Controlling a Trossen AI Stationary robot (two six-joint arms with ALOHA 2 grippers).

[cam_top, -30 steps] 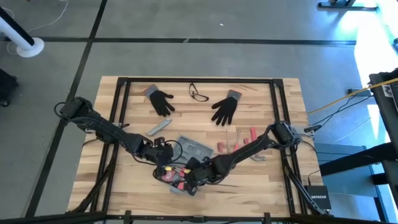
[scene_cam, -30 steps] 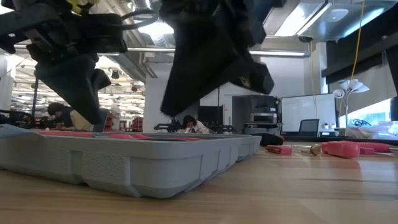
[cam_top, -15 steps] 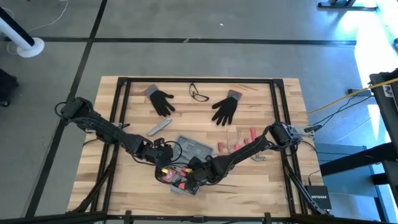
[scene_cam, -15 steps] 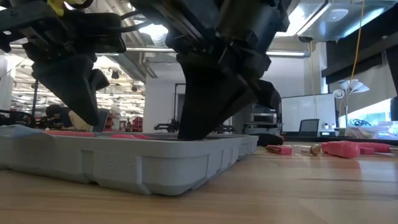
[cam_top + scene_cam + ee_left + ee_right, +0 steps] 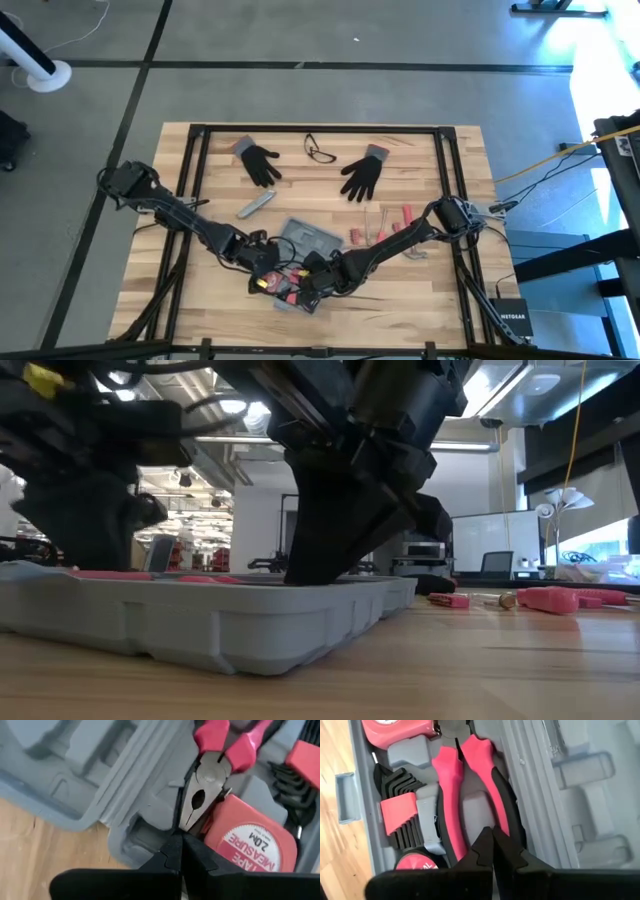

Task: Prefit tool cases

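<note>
The blue-grey tool case (image 5: pixel 312 240) lies open on the wooden table, both halves flat. Its near half holds red-handled pliers (image 5: pixel 465 775), a red tape measure (image 5: pixel 250 845) and a set of black hex keys (image 5: pixel 400 805). My left gripper (image 5: pixel 179 837) is shut, pointing steeply down at the tip of the pliers' nose. My right gripper (image 5: pixel 492 831) is shut too, and points down between the pliers' two handles. In the low view both grippers reach down to the case's top (image 5: pixel 200 585). My left gripper meets the tip of the pliers' nose (image 5: pixel 186 822) with its shut fingertips, slanting down from above. Whether it presses on it I cannot tell. The pliers lie flat in their recess. My right gripper stands with its shut fingertips between the pliers' handles, against the inner edge of one handle (image 5: pixel 502 817), coming from above. Its own fingers hide the place of contact.
Two black gloves (image 5: pixel 260 163) (image 5: pixel 362 175) and a pair of glasses (image 5: pixel 320 150) lie toward the far edge. A slim grey bar (image 5: pixel 257 207) lies left of the case. Loose red-handled tools (image 5: pixel 400 218) lie to its right.
My right gripper has come down from just above the case into it, then kept still. My left gripper has sunk lower over the case's left part in the last half second. Both have stayed shut. The case has not moved.
</note>
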